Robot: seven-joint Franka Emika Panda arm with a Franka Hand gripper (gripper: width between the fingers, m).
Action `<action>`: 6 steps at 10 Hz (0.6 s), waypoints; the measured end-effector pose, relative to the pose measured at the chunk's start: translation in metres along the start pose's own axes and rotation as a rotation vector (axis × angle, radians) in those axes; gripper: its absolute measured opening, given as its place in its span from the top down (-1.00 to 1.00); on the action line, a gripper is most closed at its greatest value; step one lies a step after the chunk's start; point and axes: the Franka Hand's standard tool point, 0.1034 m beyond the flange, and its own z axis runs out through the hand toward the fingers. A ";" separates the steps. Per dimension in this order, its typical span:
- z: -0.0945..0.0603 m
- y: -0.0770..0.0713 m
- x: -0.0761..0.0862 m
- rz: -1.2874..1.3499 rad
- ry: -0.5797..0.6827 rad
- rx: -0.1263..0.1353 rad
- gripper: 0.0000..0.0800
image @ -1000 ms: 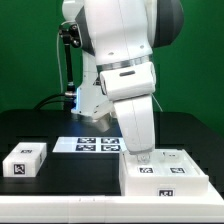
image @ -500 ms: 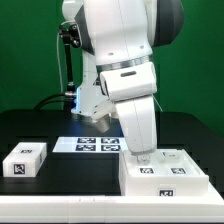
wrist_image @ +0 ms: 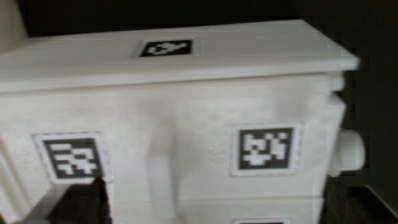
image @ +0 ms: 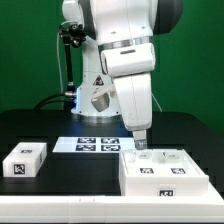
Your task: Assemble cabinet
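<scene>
1. Exterior view: my gripper (image: 140, 146) hangs just over the far corner of the cabinet (image: 165, 176) on the exterior view's left. The cabinet sits on the black table (image: 60, 190) toward the exterior view's right, close to the front edge. My fingertips are too small here to read, so I cannot tell whether they are spread or pressed together, and I see nothing held in them. The marker board (image: 97, 144) lies just beside the cabinet. A small white block (image: 24, 160) rests well apart, on the exterior view's left.

2. Wrist view: the cabinet (wrist_image: 178, 100) fills nearly the whole picture, with its tags (wrist_image: 263, 148) very near. My fingers do not show clearly, so their state is unknown here too.

3. Risks, as I judge them: I am so close to the corner that a descent slightly off line could land a finger on the rim and shove or tip the cabinet. A sideways sweep could drag it over the marker board. Closing without seeing my fingertips could pinch the wrong edge.
</scene>
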 end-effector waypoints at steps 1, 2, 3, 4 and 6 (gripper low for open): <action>0.001 0.001 -0.001 0.001 0.002 0.001 -0.59; 0.002 0.001 -0.001 0.001 0.002 0.002 -0.62; 0.002 0.001 -0.001 0.001 0.002 0.002 -0.62; 0.002 0.000 -0.001 0.001 0.002 0.003 -0.62; 0.002 -0.001 0.000 0.018 0.005 -0.012 -0.62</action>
